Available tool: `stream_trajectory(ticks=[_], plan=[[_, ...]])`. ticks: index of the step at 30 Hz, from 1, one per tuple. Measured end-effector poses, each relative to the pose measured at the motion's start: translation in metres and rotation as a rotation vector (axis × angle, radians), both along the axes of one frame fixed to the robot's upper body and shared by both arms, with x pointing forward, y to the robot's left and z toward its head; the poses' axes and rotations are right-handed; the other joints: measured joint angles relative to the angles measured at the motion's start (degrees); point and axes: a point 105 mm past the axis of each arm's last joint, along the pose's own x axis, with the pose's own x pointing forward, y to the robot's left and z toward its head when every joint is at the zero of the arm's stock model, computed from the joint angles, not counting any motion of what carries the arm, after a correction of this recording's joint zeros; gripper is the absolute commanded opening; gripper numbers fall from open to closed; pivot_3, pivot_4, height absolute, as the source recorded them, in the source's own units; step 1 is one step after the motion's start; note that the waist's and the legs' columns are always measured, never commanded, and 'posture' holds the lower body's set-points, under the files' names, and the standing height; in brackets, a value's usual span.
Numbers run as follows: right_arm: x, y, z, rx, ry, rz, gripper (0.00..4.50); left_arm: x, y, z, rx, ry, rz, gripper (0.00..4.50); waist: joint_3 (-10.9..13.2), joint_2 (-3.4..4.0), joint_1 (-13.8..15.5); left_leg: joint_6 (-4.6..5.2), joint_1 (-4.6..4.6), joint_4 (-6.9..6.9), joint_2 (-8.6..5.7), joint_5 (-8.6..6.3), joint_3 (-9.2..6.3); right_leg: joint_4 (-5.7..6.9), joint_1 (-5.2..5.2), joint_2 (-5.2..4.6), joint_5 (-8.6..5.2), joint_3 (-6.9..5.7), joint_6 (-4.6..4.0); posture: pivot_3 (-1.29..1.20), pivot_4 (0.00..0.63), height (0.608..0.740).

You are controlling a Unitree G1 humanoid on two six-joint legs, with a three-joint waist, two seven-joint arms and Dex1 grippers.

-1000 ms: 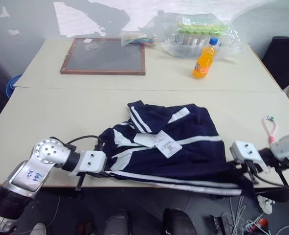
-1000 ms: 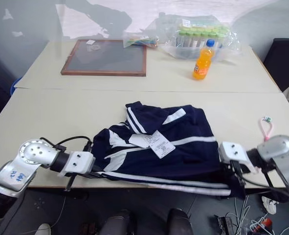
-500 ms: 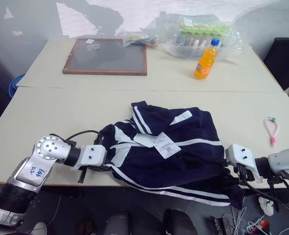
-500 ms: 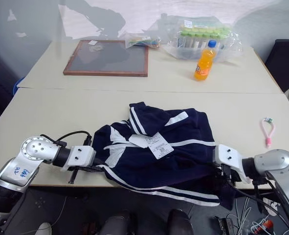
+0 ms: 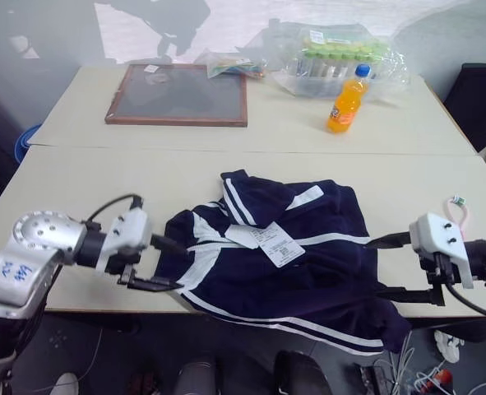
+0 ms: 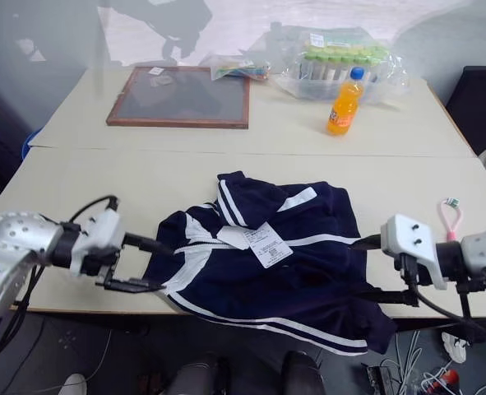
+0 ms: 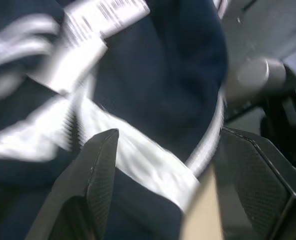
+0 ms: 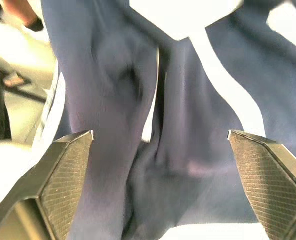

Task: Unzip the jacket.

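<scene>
The navy jacket with white stripes lies crumpled at the near table's front edge, a white paper tag on top and its striped hem hanging over the edge. My left gripper hovers open at the jacket's left side, its two fingers spread one above the other with nothing between them. At the jacket's right side my right gripper is open too and holds nothing. In the left wrist view the fabric lies beyond the spread fingers. The right wrist view looks down on folds of the jacket.
On the far table stand an orange drink bottle, a wood-framed dark board and a plastic bag of green-capped tubes. A pink loop lies at the near table's right edge. A dark chair stands at far right.
Both grippers have opened, let go of the jacket's lower edge and risen. The stretched hem has gone slack and sagged over the table's front edge.
</scene>
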Motion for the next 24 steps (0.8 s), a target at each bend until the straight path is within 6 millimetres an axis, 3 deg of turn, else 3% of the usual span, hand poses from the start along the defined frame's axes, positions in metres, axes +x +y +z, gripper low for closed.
stream_trajectory(ticks=[2,5,11,18,24], plan=[[0.0,0.012,0.014,0.054,-0.002,0.033,4.5,0.01,-0.003,0.008,-0.014,-0.035,0.006,3.39,0.0,0.0,0.0,-0.01,0.0,-0.01,-0.01,0.0,-0.01,0.01,0.0,0.02,0.0,-0.02,0.0,0.0,0.15,0.74],[0.008,0.033,0.023,0.111,-0.024,0.06,3.91,0.023,-0.011,-0.001,-0.018,-0.031,-0.004,3.45,0.0,-0.04,-0.1,-0.01,-0.01,-0.02,-0.03,0.0,0.24,-0.01,-0.01,0.03,0.0,-0.04,0.0,0.0,0.15,0.74],[0.033,0.08,-0.004,0.135,-0.008,0.096,1.94,0.036,-0.019,-0.026,0.051,-0.042,-0.043,3.45,0.0,-0.09,-0.4,-0.04,-0.18,-0.02,-0.03,0.02,0.54,0.05,-0.25,0.04,0.0,-0.02,0.0,0.0,0.15,0.74],[0.04,0.114,-0.017,0.121,-0.086,0.143,1.94,0.052,-0.016,-0.038,0.077,-0.076,-0.019,3.45,0.0,-0.09,-0.1,-0.03,-0.25,0.0,-0.07,0.01,0.53,0.03,-0.27,0.02,0.0,-0.04,0.01,0.0,0.15,0.74],[0.039,0.138,-0.032,0.095,-0.131,0.184,1.94,0.056,-0.028,-0.047,0.068,-0.062,-0.042,3.45,0.0,-0.1,-0.2,-0.03,-0.25,0.0,-0.06,0.01,0.53,0.06,-0.28,0.02,0.0,-0.05,0.01,0.0,0.15,0.74]])
